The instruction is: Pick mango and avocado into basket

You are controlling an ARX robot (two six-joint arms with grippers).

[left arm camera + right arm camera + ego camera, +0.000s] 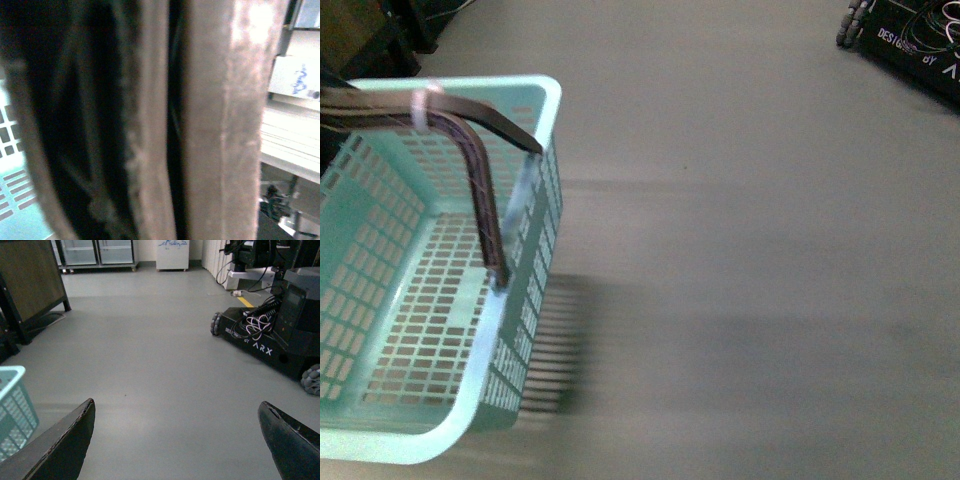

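right pincer (pixel 176 407) hangs above the grey floor (pixel 150 355), its two dark fingers (pixel 65 450) spread wide apart with nothing between them. just beside one finger, at the edge of that wrist view, a corner of the teal basket (pixel 12 405) shows.

from the front the basket fills the left side of the picture, its slotted walls and bottom in plain sight, and its shadow (pixel 560 340) lies on the floor just beside its right wall. i cannot tell whether it rests on the floor or hangs above it. the two brown handles (pixel 480 190) are drawn together over the opening and bound with a white tie (pixel 423 108). from the tie they run out past the left edge of the picture. one leg bends down to the right wall and the other meets the rim at the far right corner. the front picture is smeared by motion.

left pincer cannot be made out. its wrist view is filled by the handles, so close to the lens that they blur, and i cannot tell whether that pincer is apart or clamped. a patch of slotted teal shows past the handles, and on their other side a pale shelf (pixel 290 135) carries a white box (pixel 295 80) with a blue scrawl.

well apart from the basket, across the floor, stands a black wheeled robot base (pixel 270 340) with cables on top. glass-door cabinets (pixel 97 252) line the far wall, and a brown board (pixel 30 285) stands on a dark frame nearer the basket's side.
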